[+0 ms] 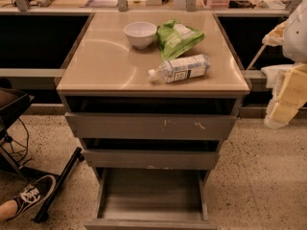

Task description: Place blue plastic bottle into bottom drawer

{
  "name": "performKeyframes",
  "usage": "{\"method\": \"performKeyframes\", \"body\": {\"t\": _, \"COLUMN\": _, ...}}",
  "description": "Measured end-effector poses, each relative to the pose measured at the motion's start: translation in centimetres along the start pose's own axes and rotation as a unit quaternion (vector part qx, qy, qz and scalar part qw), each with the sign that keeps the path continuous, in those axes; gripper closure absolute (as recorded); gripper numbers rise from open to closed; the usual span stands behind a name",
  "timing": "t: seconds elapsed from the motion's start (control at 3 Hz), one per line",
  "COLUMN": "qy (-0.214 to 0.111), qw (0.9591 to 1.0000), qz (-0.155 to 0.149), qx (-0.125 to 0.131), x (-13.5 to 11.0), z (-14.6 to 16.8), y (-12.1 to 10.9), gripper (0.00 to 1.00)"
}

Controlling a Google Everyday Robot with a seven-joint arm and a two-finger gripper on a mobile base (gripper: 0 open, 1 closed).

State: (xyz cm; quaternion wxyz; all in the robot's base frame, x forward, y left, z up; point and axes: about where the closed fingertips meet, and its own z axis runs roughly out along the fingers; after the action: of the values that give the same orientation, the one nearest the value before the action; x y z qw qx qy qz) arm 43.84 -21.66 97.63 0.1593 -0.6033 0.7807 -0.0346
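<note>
Status check: bottom drawer [151,195] is seen pulled out toward the cam, grey floor bare, no bottle in it; the two upper drawers [151,126] sit further in. Blue plastic bottle [180,69] lies on its side on the countertop [105,61], toward the front-right, white cap pointing left, label facing up. It is just in front of the green snack bag [177,38] (contact btw. the two cannot be told), and the white bowl [140,34] is behind-left, apart from it. Judged: drawer access is ready; grasp, carry and drop are not yet done, i.e. most of the task is left. Gripper [287,97] is seen at the right frame edge, beside the cabinet and off the countertop, well apart from the bottle. It is spread, not pressed together. Arm is partly cut by the frame edge; pose is judged as held off to the side, not reaching over the top.
</note>
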Motion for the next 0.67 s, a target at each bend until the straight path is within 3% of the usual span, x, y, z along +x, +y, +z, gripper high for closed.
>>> {"method": "performKeyframes", "body": {"t": 0.33, "qy": -0.004, "qw": 1.0000, "qz": -0.002, "qx": -0.001, "x": -0.5, "z": 0.6, "y": -0.9, "gripper": 0.00}}
{"method": "performKeyframes", "body": {"t": 0.67, "qy": -0.016, "qw": 0.9996, "qz": -0.014, "qx": -0.016, "x": -2.5, "z": 4.0, "y": -4.2, "gripper": 0.00}}
